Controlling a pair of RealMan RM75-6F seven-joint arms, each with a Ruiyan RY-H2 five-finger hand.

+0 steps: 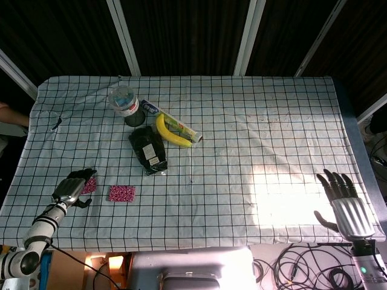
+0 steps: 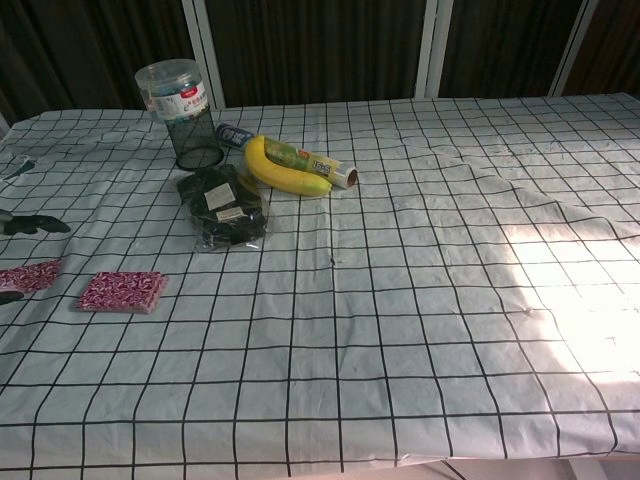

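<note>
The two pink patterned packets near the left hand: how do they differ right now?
The left pink patterned packet lies partly under the left hand, whose fingers and thumb stand open on either side of it; the right pink patterned packet lies free, apart from the hand. In the head view the left one is mostly hidden, the right one shows whole. The left one sits closer to the checked tablecloth's left edge. Both look alike in pattern and lie flat.

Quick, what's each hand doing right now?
Left hand: moves, open, around a pink patterned packet, not gripping it.
Right hand: open, holding nothing.
</note>
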